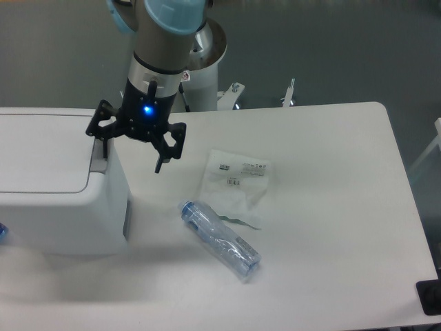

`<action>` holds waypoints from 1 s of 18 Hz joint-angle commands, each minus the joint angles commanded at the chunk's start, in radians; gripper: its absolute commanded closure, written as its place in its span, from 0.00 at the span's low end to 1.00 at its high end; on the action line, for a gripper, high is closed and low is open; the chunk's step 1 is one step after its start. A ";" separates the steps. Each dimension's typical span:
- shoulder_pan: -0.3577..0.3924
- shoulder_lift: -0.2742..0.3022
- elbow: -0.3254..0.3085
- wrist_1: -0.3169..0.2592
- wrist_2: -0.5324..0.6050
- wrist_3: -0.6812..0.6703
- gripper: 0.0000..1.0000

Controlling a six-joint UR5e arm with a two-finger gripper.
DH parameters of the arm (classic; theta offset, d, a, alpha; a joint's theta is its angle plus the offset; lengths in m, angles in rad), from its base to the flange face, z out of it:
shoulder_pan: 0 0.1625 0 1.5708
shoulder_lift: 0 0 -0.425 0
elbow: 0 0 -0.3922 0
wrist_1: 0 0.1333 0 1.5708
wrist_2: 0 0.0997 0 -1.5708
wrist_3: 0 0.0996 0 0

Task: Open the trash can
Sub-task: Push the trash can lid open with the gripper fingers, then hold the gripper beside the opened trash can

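A: The black two-finger tool (131, 156) with a blue light on its body hangs from the grey arm, and its fingers are spread wide with nothing between them.

B: Where does it stand against the bin?

A: It is over the right edge of the large white boxy plastic trash can (58, 189). One finger (103, 142) is above the grey push-button strip (98, 161) of the can; if it touches the strip, I cannot tell. The other finger (162, 157) is past the can's side, above the bare white surface (331, 207).

B: And the can itself?

A: It stands at the 9 o'clock side of the surface, partly cut by the left border of the view. Its flat white lid (41, 152) lies down, closed.

B: What else is there?

A: A white plastic bag (236, 181) with small printed labels lies near the centre. Just at 6 o'clock from it lies a clear plastic bottle (219, 239) on its side, with the cap end pointing to about 10 o'clock. The bottle touches the bag's lower edge or nearly so.
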 joint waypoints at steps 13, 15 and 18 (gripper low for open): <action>0.000 0.003 0.012 0.000 -0.003 0.000 0.00; 0.002 0.003 0.018 0.002 -0.002 0.003 0.00; 0.003 -0.012 0.055 0.002 0.002 0.009 0.00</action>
